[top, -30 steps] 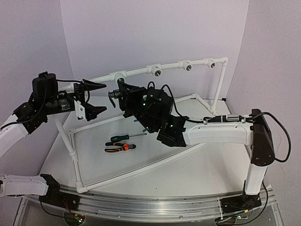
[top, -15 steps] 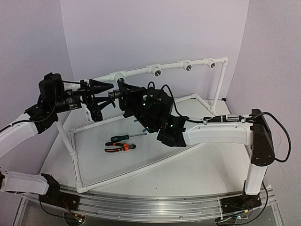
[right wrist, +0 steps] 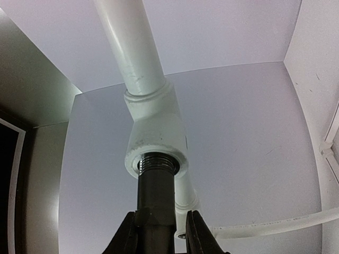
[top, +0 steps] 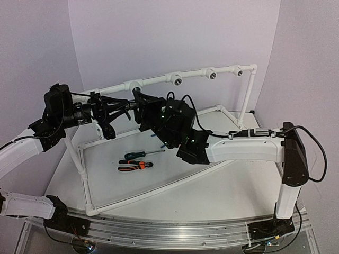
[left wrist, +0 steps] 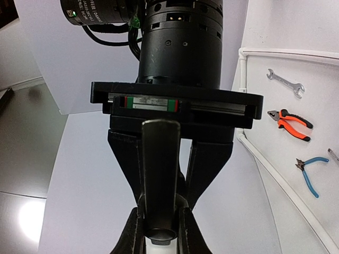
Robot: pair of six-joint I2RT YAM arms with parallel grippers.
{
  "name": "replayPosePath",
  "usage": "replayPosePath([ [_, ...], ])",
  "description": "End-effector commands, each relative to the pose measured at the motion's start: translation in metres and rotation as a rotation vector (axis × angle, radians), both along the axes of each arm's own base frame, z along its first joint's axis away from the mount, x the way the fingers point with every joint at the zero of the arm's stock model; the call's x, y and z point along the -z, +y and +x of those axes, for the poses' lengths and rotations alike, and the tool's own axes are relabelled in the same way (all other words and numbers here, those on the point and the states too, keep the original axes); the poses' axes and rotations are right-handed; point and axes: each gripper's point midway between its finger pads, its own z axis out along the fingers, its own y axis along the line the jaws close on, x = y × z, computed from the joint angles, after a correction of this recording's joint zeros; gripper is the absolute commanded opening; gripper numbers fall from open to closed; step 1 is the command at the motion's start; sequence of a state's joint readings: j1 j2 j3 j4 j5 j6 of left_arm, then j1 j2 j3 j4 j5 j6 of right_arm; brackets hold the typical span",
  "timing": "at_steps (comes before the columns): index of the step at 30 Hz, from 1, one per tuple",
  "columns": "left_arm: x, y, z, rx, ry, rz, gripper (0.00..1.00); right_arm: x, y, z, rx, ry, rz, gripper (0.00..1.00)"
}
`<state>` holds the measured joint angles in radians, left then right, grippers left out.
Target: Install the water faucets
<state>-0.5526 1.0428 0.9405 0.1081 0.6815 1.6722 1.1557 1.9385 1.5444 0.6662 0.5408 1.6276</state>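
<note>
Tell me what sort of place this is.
Most likely a robotics lab's staged plumbing bench, not a real bathroom: a bare white pipe frame with open tee fittings stands on a table, hand tools such as pliers lie loose, and plain white backdrop panels wall it in.

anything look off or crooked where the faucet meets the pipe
Nothing looks damaged or spilled. The faucet enters the white tee roughly straight, but its thread shows at the tee's rim, so it looks only partly screwed in. The right fingers grip its body.
</note>
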Motion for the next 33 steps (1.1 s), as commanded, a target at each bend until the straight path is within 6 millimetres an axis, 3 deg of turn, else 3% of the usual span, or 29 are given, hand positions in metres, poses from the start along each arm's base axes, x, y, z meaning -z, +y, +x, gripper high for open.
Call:
replayPosePath([
  [1, 0.0, -0.004, -0.005, 0.025, -0.006, 0.0, 0.0, 0.062, -0.024, 0.055, 0.129, 0.178, -0.005, 0.0],
  [7, 0.002, -0.002, -0.006, 0.019, 0.033, -0.002, 0.0, 0.06, -0.024, 0.054, 0.128, 0.167, -0.016, 0.0],
  [14, -0.006, -0.001, -0.003, 0.0, 0.112, -0.041, 0.0, 0.043, -0.031, 0.051, 0.142, 0.101, -0.063, 0.26],
  [27, -0.007, -0.001, -0.005, 0.003, 0.125, -0.045, 0.0, 0.038, -0.032, 0.049, 0.132, 0.081, -0.057, 0.56],
  [33, -0.005, -0.001, -0.004, -0.001, 0.147, -0.047, 0.0, 0.007, -0.033, 0.037, 0.09, -0.05, -0.119, 0.75],
])
